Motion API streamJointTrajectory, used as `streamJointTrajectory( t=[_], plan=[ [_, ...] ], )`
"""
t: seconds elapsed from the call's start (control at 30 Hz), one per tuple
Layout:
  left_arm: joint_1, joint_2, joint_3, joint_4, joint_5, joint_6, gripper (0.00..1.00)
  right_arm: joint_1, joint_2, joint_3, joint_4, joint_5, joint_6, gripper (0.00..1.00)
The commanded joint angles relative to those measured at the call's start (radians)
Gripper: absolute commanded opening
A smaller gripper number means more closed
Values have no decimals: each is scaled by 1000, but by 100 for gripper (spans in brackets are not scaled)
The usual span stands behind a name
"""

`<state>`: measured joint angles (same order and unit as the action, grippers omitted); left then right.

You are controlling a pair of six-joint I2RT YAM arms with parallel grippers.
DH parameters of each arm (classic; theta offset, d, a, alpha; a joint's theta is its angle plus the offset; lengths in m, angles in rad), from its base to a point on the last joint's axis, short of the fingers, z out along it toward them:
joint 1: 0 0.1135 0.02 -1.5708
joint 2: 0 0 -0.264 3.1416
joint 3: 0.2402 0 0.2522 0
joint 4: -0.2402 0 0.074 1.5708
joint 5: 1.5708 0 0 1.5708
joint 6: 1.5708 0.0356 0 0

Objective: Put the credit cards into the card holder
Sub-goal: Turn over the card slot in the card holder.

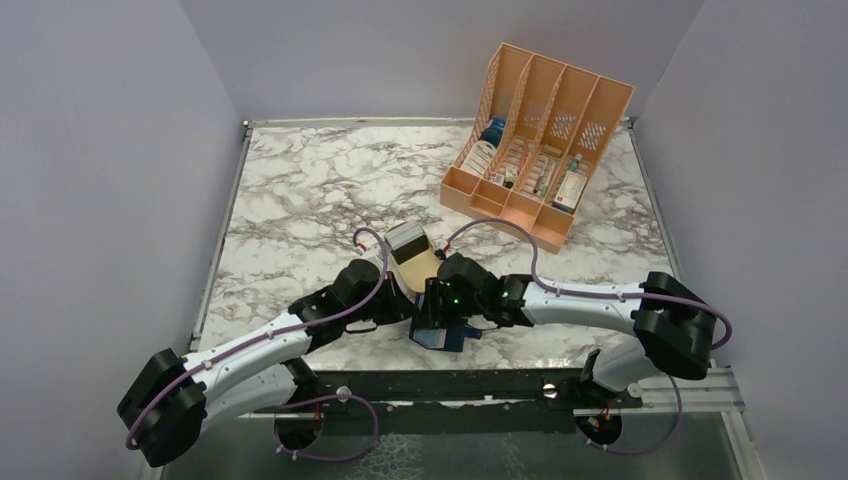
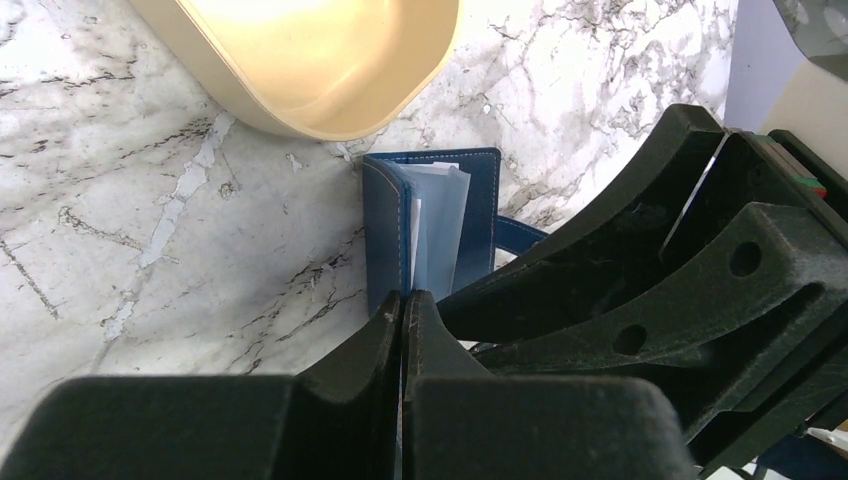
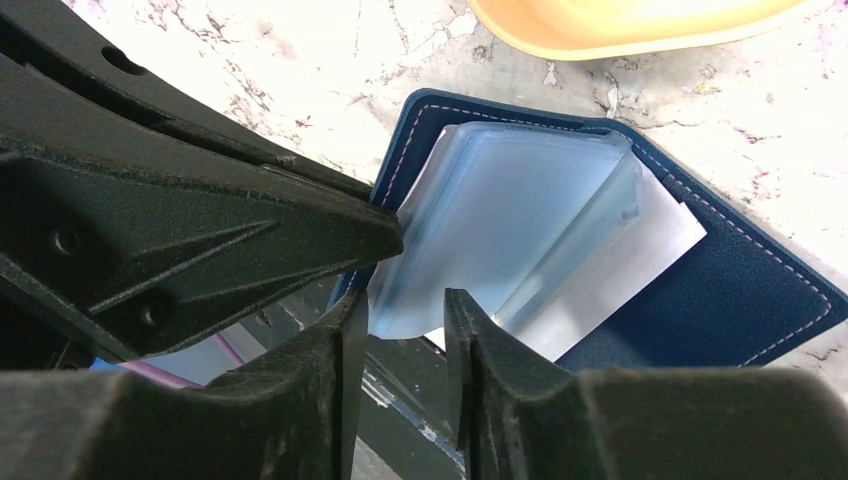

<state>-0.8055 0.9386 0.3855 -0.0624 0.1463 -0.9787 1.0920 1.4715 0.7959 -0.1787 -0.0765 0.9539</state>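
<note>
Marble-patterned table top [image 1: 300, 190] is enclosed by plain grey walls, and both arms are stretched low across its near middle, elbows out, wrists turned inward until the two grippers meet.

The left gripper [image 2: 403, 300] is seen with its fingers pressed together, the edge of the upright navy cover of the card holder [image 2: 482, 205] pinched at their tips. The right gripper [image 3: 405, 310] is held from the opposite side with its jaws part-way apart; a corner of the clear sleeve pages [image 3: 510, 200] lies in the gap, and whether it is touched cannot be told.

The card holder is spread open above the table between the two grippers. One pale credit card [image 3: 650, 255] is lodged under the sleeve pages against the inner cover.

Just beyond the holder a cream-yellow plastic tray is set. A peach file rack [image 1: 535, 140] is placed well apart, at the far right corner.
</note>
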Motion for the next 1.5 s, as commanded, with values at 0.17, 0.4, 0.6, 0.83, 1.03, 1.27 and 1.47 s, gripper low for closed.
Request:
streamJointTrajectory(
  t=[0.17, 0.4, 0.6, 0.83, 1.03, 1.27, 1.47],
  plan=[
    [-1, 2, 12, 28, 12, -9, 0, 4, -39, 4, 11, 12, 2, 37],
    [-1, 0, 19, 16, 3, -4, 0, 5, -57, 3, 5, 9, 4, 29],
    [-1, -1, 9, 14, -2, -15, 0, 5, -79, -11, -30, 36, 30, 28],
    [-1, -8, 11, 11, -5, -14, 0, 5, -32, -7, -21, 25, 34, 29],
    [-1, -13, 9, 8, -5, -17, 0, 5, -13, -6, -18, 28, 31, 24],
    [-1, -12, 19, -3, -11, -10, 0, 5, -17, -7, -16, 43, 23, 18],
    [-1, -12, 34, -21, -20, -3, 5, 4, -11, -1, -14, 35, 18, 18]
  ],
)
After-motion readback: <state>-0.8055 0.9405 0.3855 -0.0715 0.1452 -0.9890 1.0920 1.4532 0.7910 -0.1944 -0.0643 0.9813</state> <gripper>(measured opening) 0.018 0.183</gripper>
